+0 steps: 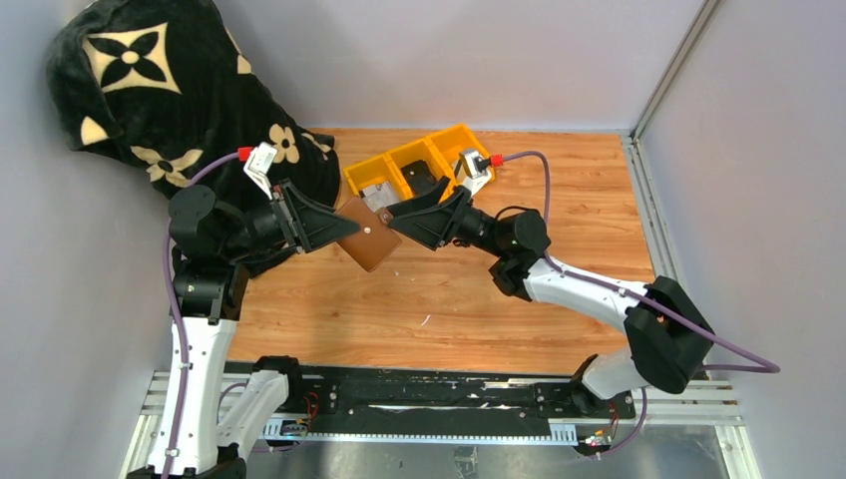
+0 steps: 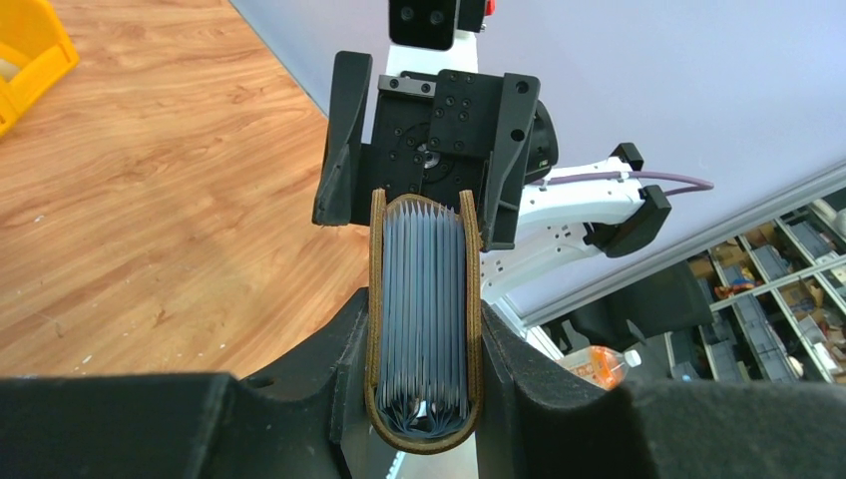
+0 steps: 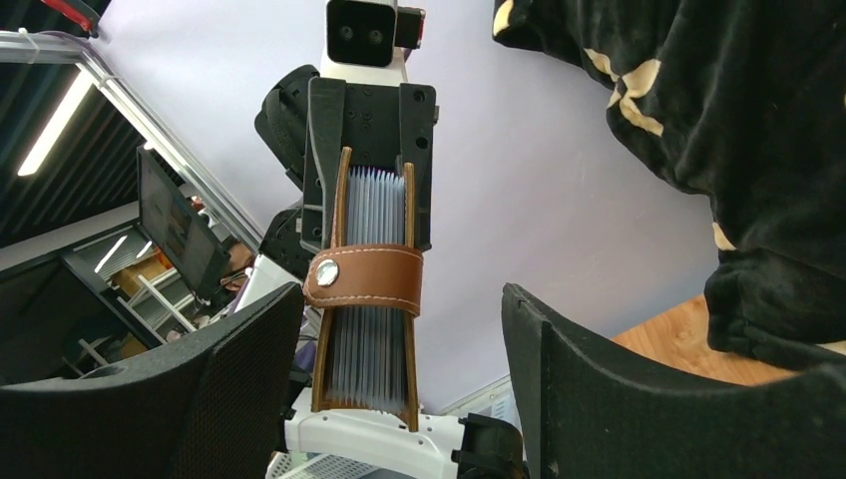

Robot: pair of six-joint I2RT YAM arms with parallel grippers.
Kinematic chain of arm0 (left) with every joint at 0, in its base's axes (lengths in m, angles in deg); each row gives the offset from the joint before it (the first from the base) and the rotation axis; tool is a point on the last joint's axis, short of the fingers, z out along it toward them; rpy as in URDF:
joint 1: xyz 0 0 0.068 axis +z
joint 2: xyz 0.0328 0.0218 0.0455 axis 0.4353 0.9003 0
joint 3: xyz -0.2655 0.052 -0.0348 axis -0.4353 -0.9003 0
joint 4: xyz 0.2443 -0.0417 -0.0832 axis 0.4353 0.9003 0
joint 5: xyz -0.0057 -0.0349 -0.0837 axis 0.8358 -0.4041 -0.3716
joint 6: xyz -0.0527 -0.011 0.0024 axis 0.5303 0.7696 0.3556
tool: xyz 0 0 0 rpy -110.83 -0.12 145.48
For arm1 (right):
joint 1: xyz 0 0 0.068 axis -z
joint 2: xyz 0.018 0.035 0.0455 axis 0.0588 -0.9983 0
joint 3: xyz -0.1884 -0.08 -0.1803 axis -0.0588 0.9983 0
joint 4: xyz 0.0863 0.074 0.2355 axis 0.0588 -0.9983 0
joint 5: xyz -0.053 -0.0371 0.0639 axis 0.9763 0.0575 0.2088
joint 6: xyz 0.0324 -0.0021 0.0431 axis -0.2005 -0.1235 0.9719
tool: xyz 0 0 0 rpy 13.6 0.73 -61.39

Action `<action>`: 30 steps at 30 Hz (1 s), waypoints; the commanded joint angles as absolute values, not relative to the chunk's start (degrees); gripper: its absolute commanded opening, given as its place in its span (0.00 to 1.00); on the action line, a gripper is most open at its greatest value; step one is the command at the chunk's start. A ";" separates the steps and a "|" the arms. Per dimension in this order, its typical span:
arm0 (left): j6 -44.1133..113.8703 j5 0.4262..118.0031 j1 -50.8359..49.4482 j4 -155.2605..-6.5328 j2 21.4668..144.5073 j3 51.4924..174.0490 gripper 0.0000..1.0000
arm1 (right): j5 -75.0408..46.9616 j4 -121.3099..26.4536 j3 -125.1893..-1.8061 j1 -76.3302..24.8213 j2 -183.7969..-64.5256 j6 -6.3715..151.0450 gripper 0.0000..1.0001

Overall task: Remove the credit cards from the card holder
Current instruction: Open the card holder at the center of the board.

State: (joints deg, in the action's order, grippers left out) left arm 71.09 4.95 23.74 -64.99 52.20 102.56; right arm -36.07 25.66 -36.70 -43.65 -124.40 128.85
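Observation:
The brown leather card holder (image 1: 369, 244) is held in the air over the table between the two arms. My left gripper (image 1: 344, 228) is shut on it, and its fingers clamp the two leather sides (image 2: 423, 299). The grey pleated pockets show edge-on; I cannot make out any separate card. In the right wrist view the holder (image 3: 364, 279) has its snap tab unfastened. My right gripper (image 1: 396, 217) is open. Its fingers (image 3: 249, 359) stand wide on either side of the holder's far end, not touching it.
A yellow three-compartment tray (image 1: 351, 185) sits at the back centre with a small black object (image 1: 419, 180) and a grey item (image 1: 377, 193) in it. A black flower-patterned blanket (image 1: 150, 80) fills the back left corner. Grey walls enclose the wooden table (image 1: 559, 200).

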 commanded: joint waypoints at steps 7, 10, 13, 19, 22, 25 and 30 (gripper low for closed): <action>72.69 4.18 23.51 -66.87 51.51 104.86 0.00 | -40.71 35.75 -39.08 -45.61 -128.34 129.57 0.79; 72.78 4.07 23.52 -67.00 51.63 104.86 0.00 | -42.04 40.49 -37.92 -46.59 -128.82 130.29 0.80; 72.62 4.02 23.52 -66.97 51.57 104.79 0.00 | -42.50 39.73 -37.63 -47.81 -128.13 127.88 0.81; 73.04 4.11 23.52 -67.08 51.36 104.98 0.00 | -39.48 32.36 -38.58 -48.31 -127.04 123.09 0.73; 73.12 4.02 23.52 -67.02 51.13 105.38 0.00 | -37.40 29.96 -38.72 -48.16 -126.90 122.09 0.62; 73.30 3.93 23.52 -66.98 51.03 105.41 0.00 | -35.15 29.56 -38.35 -46.94 -126.95 123.12 0.52; 73.39 3.77 23.50 -66.89 50.72 105.26 0.00 | -32.56 31.43 -38.91 -44.53 -127.84 126.98 0.45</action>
